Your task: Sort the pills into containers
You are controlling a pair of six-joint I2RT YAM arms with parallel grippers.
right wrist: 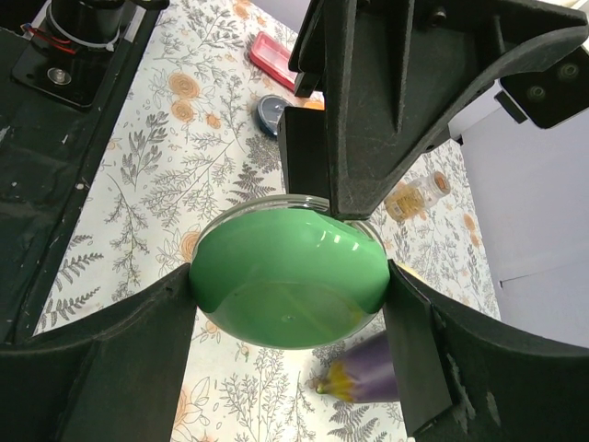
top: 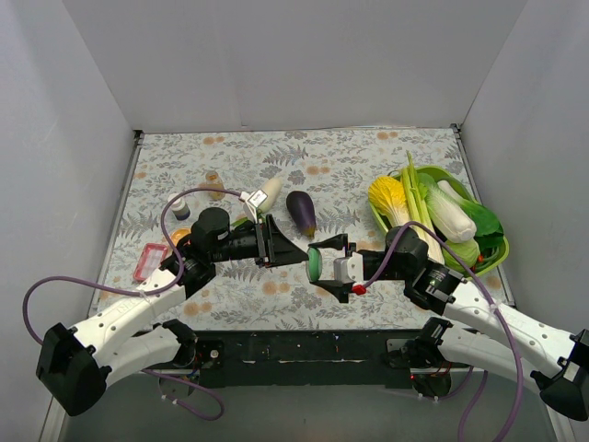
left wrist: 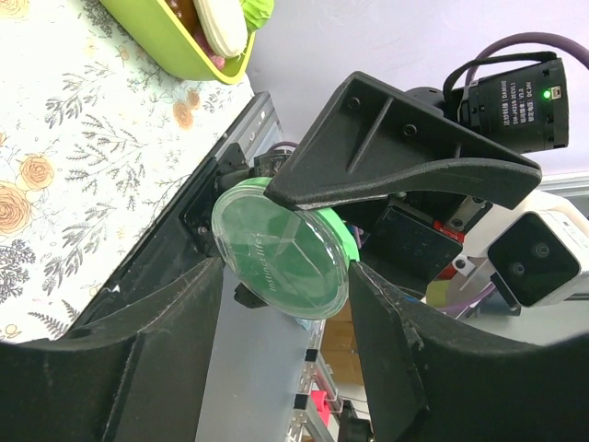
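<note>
While the green dish (right wrist: 285, 290) hangs on edge above the worktop (top: 276, 161) between the arms, the right pincer (right wrist: 287, 299) is clamped across its rim and the left pincer (left wrist: 281, 285) faces it with fingers (left wrist: 138, 359) spread apart. It looks light, stiff and glossy, likely to slip, so the rim is the place to hold. The left wrist view shows its clear front, the right wrist view only its smooth green back, the top view a thin edge.
</note>
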